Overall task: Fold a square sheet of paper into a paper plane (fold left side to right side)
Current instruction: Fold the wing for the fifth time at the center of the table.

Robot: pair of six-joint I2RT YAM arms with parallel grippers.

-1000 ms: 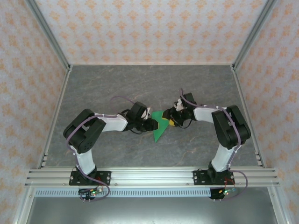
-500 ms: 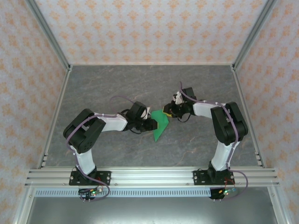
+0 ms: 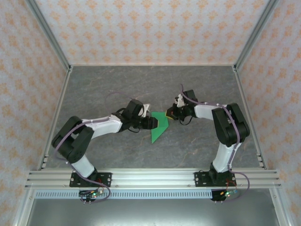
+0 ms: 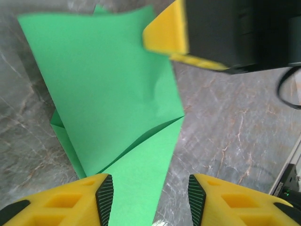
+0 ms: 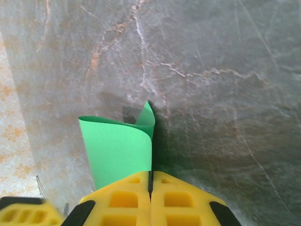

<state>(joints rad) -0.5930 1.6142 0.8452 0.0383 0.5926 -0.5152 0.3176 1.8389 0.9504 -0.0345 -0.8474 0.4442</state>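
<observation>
The square sheet of paper (image 3: 159,128) is bright green and folded into a pointed shape, its tip toward the near edge, lying mid-table. In the left wrist view the paper (image 4: 108,89) has a raised flap, and a narrow point runs down between my left gripper (image 4: 150,200) fingers. The left gripper (image 3: 153,122) is open at the paper's left side, gripping nothing. My right gripper (image 3: 170,114) is at the paper's far right corner. In the right wrist view the right gripper (image 5: 150,181) is shut on the paper's edge, and the paper (image 5: 120,148) curls up above it.
The grey marbled tabletop (image 3: 117,84) is bounded by patterned walls at the back and sides. An aluminium rail (image 3: 150,178) carrying both arm bases runs along the near edge. The right gripper's yellow finger (image 4: 167,33) shows at the top of the left wrist view.
My right gripper moved a little and shut on the paper's far right corner. My left arm rose and its gripper opened.
</observation>
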